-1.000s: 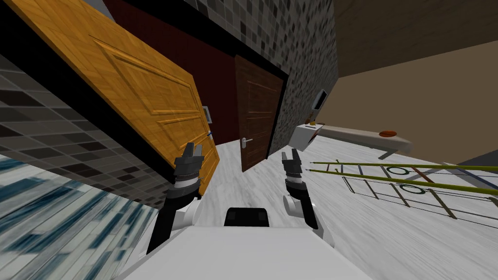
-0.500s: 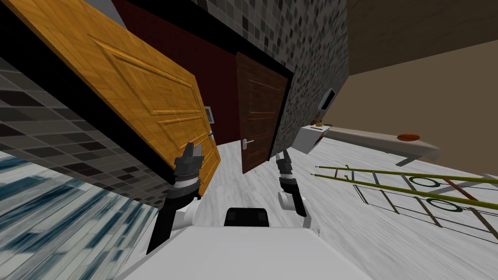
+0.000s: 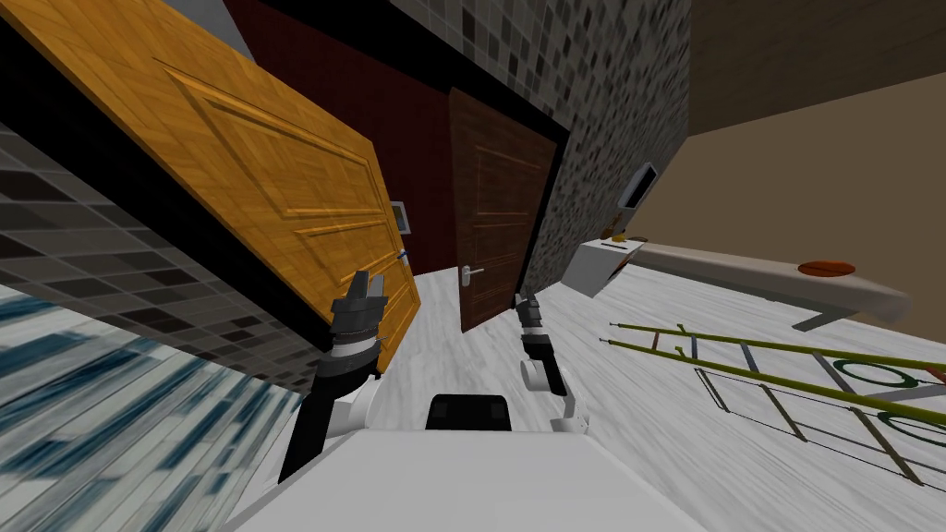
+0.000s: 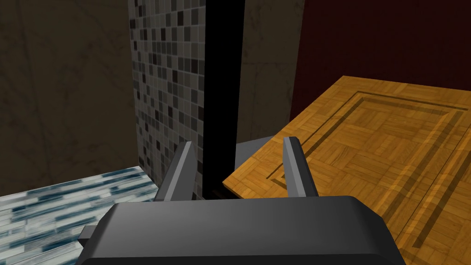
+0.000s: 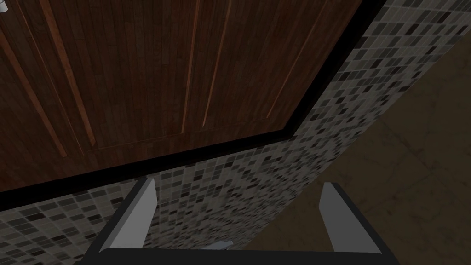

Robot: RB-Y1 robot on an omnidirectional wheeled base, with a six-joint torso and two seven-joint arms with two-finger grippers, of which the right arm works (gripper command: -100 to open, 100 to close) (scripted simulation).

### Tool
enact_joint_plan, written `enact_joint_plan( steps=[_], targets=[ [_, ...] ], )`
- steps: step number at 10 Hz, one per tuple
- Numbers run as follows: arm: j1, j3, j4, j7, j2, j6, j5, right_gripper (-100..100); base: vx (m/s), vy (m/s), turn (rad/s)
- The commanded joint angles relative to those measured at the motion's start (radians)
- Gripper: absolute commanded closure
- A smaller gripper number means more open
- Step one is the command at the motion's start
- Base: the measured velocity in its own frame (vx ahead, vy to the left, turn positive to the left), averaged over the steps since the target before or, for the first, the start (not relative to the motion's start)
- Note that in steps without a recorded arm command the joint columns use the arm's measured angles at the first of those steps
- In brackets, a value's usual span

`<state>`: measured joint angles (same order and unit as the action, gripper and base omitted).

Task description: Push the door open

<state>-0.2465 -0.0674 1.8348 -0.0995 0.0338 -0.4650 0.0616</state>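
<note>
The orange door (image 3: 277, 185) reads to me as wood, laid in small parquet blocks with a faint satin sheen along its raised panel edges. The dark brown door (image 3: 494, 212) is wood too, in narrow matt planks (its small lever handle (image 3: 471, 272) looks like pale metal). The wall (image 3: 610, 120) beside it is dull grey mosaic tile. The pale floor (image 3: 462, 342) is smooth and veined like marble; the blue-streaked floor (image 3: 92, 397) looks tiled. The left gripper (image 4: 238, 141) has matt grey fingers (image 4: 299, 170).
</note>
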Motion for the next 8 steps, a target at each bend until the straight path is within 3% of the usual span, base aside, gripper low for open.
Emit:
enact_joint_plan(
  steps=[1, 3, 6, 8],
  targets=[
    [0.026, -0.005, -0.050, 0.000, 0.002, 0.003, -0.002, -100, 0.042, -0.032, 0.063],
    [0.066, -0.017, -0.116, 0.005, 0.001, 0.019, -0.003, -100, 0.077, -0.064, 0.091],
    [0.086, -0.024, -0.153, 0.008, 0.000, 0.026, -0.003, -100, 0.047, -0.039, 0.054],
    [0.127, -0.036, -0.223, 0.013, -0.003, 0.042, -0.004, -100, 0.062, -0.040, 0.092]
  ],
)
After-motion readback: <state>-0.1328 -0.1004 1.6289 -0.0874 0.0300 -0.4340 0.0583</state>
